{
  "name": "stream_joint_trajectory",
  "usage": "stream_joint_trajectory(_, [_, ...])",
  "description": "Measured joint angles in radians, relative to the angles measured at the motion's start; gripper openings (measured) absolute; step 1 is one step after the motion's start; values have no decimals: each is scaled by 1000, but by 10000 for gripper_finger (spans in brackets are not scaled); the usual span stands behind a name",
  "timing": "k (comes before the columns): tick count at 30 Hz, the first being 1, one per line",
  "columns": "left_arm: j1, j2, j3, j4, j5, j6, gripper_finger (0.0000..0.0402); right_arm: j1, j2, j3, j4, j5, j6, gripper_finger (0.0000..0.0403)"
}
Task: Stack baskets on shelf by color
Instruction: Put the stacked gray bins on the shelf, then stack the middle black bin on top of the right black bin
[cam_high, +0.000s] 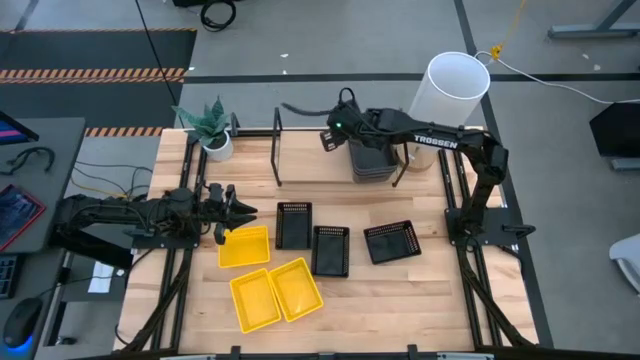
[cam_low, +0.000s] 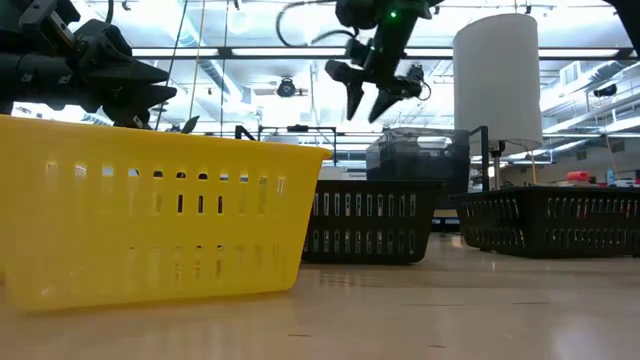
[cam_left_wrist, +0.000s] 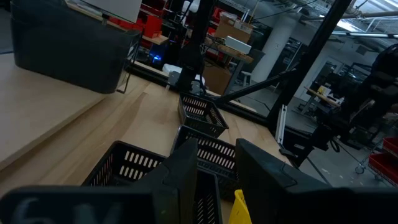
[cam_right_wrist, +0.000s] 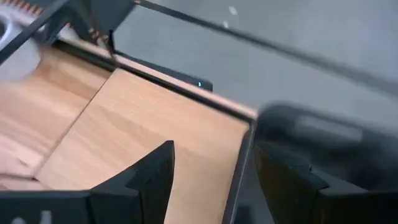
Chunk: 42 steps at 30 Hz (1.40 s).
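Note:
Three yellow baskets lie on the table in the high view: one (cam_high: 245, 247) just under my left gripper (cam_high: 236, 212), two more (cam_high: 255, 300) (cam_high: 297, 288) nearer the near edge. Three black slotted baskets (cam_high: 294, 224) (cam_high: 331, 250) (cam_high: 391, 241) rest to their right. The smoky grey baskets (cam_high: 372, 158) stand stacked on the shelf (cam_high: 305, 160). My right gripper (cam_high: 335, 135) hovers open over the shelf board (cam_right_wrist: 143, 137), left of the grey stack (cam_low: 420, 160). My left gripper (cam_left_wrist: 217, 186) is open above the yellow basket's far rim (cam_low: 150, 135), pointing at the black baskets (cam_left_wrist: 199, 115).
A potted plant (cam_high: 213, 125) stands at the table's far left corner and a tall white cylinder (cam_high: 455, 85) at the far right, behind the shelf. Black wire uprights (cam_high: 277, 150) frame the shelf. Bare wood shows along the table's near right part (cam_high: 420, 300).

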Motion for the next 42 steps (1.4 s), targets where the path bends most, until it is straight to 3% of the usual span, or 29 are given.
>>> stream_joint_trajectory(6, [0, 0, 0, 0, 0, 1, 117, -17, 1, -67, 39, 82, -222, 222])
stream_joint_trajectory(13, [0, 0, 0, 0, 0, 1, 117, -60, 1, -127, 70, 48, -261, 222])
stream_joint_trajectory(25, [0, 0, 0, 0, 0, 1, 117, -97, 1, -135, 70, 75, -262, 220])
stream_joint_trajectory(33, [0, 0, 0, 0, 0, 1, 117, -73, 1, -22, 79, 76, -382, 220])
stream_joint_trajectory(37, [0, 0, 0, 0, 0, 1, 117, -30, -1, -8, 140, 13, -496, 220])
stream_joint_trajectory(42, [0, 0, 0, 0, 0, 0, 117, 27, -1, -25, 213, -178, -572, 220])
